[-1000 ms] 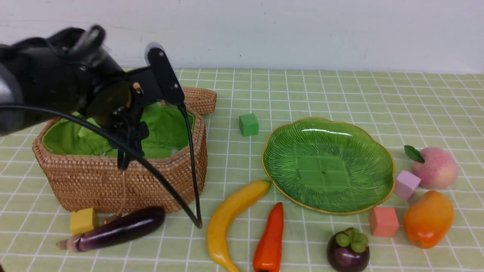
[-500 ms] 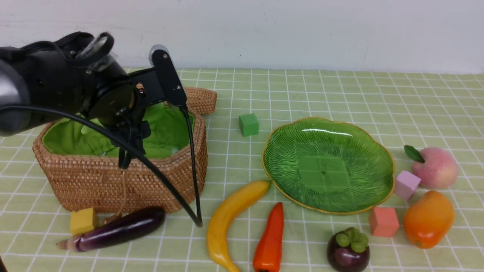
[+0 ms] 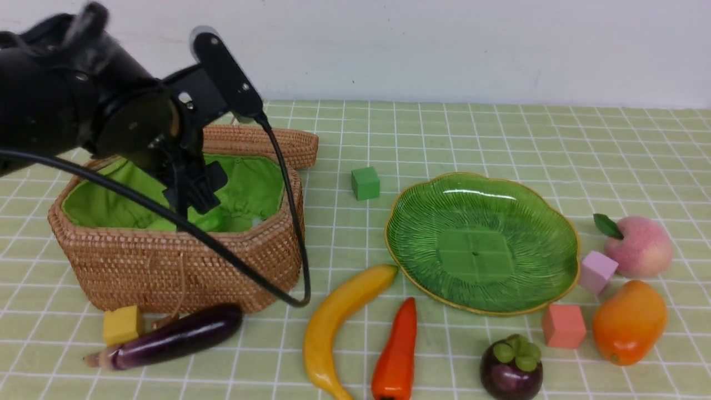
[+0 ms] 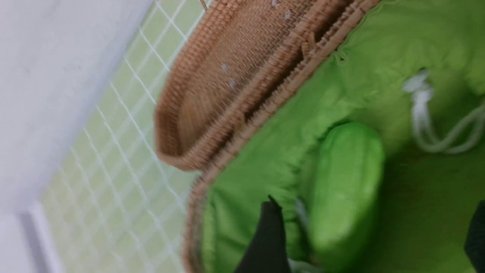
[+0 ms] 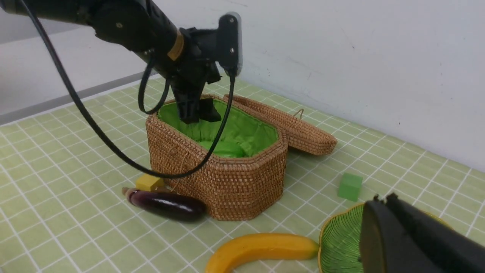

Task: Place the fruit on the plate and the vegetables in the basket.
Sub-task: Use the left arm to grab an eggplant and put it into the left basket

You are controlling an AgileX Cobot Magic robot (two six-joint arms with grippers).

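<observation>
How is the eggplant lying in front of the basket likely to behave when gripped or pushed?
The eggplant looks glossy and rounded, so a grip may slip unless it closes across the middle. Lying on its side, long and round, it would probably roll if pushed sideways. It seems a rigid toy, likely light, so it should not sag.

Green gourd (image 4: 344,189) lies inside the lined basket (image 3: 166,266).

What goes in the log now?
left gripper: open over basket | gourd: in basket | right gripper: shut | plate: empty
</observation>
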